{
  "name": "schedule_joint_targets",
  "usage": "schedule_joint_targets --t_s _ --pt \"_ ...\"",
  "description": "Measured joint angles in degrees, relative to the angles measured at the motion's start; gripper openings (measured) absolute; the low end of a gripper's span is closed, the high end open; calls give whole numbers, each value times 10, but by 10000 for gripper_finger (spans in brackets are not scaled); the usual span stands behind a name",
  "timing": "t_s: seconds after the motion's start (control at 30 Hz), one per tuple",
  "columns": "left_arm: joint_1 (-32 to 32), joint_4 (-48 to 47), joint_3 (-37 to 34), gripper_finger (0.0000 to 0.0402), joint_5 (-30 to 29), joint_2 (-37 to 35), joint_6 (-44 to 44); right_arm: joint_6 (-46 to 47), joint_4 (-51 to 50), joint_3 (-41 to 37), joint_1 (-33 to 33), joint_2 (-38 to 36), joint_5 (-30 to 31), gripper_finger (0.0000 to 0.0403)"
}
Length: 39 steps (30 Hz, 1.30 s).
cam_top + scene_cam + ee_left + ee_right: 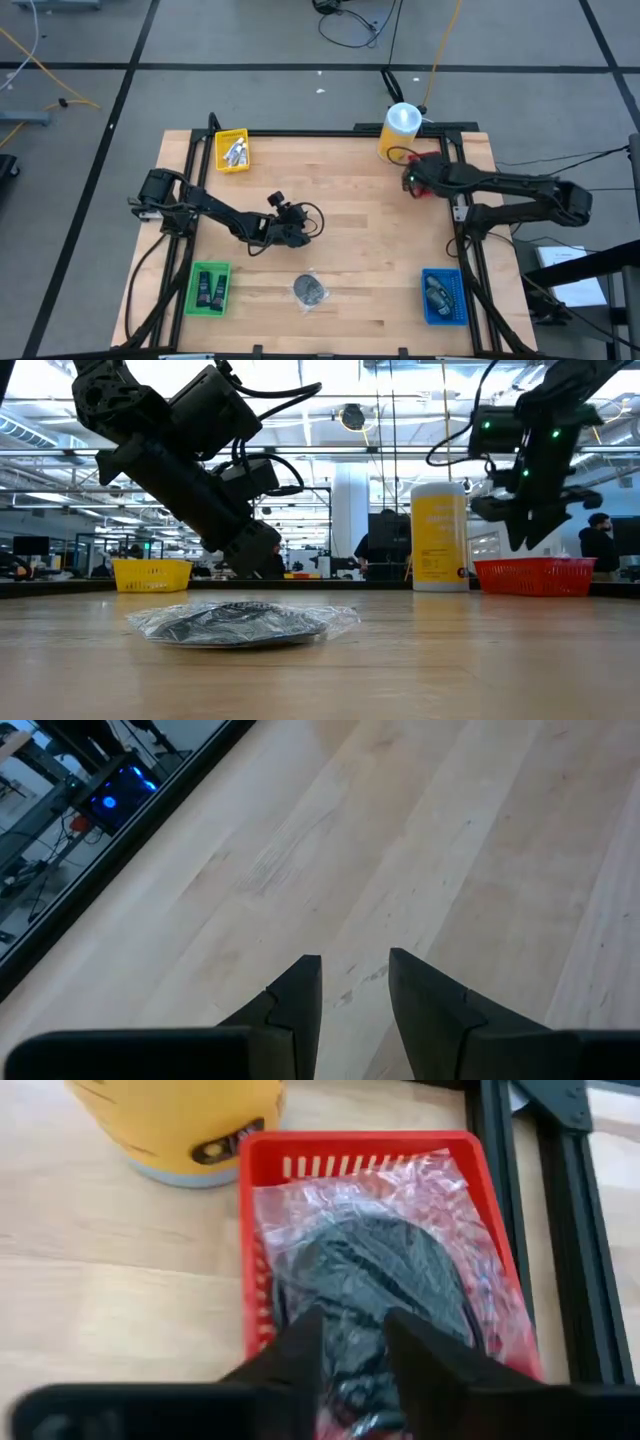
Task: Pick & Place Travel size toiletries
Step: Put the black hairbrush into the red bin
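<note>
Wrapped dark disc (310, 290) flat on table, another (385, 1280) in red tray

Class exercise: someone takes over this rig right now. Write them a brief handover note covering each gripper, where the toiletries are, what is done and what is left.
Left gripper: mostly shut, empty, above bare table mid-board.
Right gripper: mostly shut, over the red tray, just above the wrapped disc lying in it.
Done: tubes in the yellow tray, black packs in the green tray, an item in the blue tray, a disc in red.
Left: one loose disc near the front edge, probably the left arm's next pick.
</note>
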Motion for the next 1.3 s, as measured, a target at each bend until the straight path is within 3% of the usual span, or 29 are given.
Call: schedule_joint_targets --t_s 0.13,0.2,0.33,0.6,0.8,0.97,1.1,1.2,1.3 --pt "0 0 0 118 0 0 -2 -55 62 -16 -49 6 -29 28" --pt "0 0 0 118 0 0 -2 -68 87 -24 -62 8 -42 8" --pt "0 0 0 118 0 0 -2 -45 111 -52 -77 9 -57 14" --pt "0 0 0 118 0 0 -1 -22 158 -95 -83 5 -23 4" --pt "0 0 0 118 0 0 1 -38 166 -95 -71 -53 1 1" --pt "-11 -9 0 118 0 -3 57 -75 199 -95 2 -129 22 1" --pt "-54 -39 0 118 10 -53 85 -158 316 -95 118 -146 20 1" --pt "-99 -72 1 118 92 -98 89 -243 429 -95 226 -118 13 1" --pt "-140 -86 1 118 237 -127 72 -305 535 -95 329 -58 2 1"
